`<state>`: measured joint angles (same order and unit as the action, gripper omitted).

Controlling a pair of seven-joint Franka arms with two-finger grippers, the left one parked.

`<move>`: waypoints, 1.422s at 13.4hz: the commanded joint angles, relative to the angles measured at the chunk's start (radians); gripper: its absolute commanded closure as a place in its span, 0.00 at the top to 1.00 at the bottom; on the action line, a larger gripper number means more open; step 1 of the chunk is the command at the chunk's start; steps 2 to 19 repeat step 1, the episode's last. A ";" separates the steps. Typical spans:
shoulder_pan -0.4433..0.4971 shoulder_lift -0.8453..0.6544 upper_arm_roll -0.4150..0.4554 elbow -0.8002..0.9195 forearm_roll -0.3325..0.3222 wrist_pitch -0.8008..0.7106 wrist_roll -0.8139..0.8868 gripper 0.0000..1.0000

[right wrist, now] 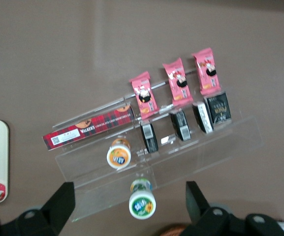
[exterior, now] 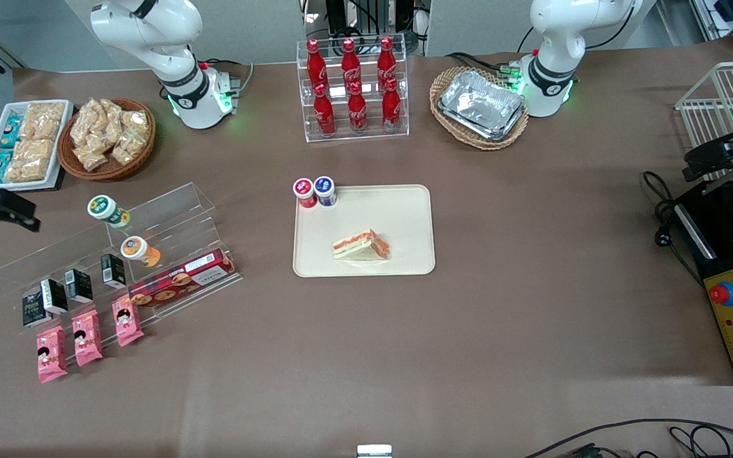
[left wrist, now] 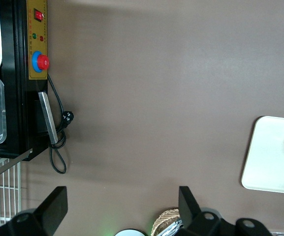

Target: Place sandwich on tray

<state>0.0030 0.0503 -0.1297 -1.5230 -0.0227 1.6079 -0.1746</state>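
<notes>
Sandwich (exterior: pixel 362 245) lengthwise across tray (exterior: pixel 404 210)

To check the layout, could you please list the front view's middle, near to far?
White triangular sandwich, on cream plastic tray → two red- and blue-lidded pots → clear rack of red bottles. Open gripper hangs above clear snack shelf.

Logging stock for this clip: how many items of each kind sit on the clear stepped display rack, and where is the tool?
Pink snack packets: 3
Black cartons: 4
Lidded cups: 2
Red biscuit box: 1
Total: 10
Tool: open, hovering above the rack.
</notes>
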 commanded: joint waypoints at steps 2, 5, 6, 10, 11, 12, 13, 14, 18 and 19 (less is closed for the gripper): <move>0.008 -0.061 -0.010 -0.020 0.023 -0.071 0.113 1.00; 0.008 -0.061 -0.010 -0.020 0.023 -0.071 0.113 1.00; 0.008 -0.061 -0.010 -0.020 0.023 -0.071 0.113 1.00; 0.008 -0.061 -0.010 -0.020 0.023 -0.071 0.113 1.00; 0.008 -0.061 -0.010 -0.020 0.023 -0.071 0.113 1.00; 0.008 -0.061 -0.010 -0.020 0.023 -0.071 0.113 1.00; 0.008 -0.061 -0.010 -0.020 0.023 -0.071 0.113 1.00; 0.008 -0.061 -0.010 -0.020 0.023 -0.071 0.113 1.00; 0.008 -0.061 -0.010 -0.020 0.023 -0.071 0.113 1.00; 0.008 -0.061 -0.010 -0.020 0.023 -0.071 0.113 1.00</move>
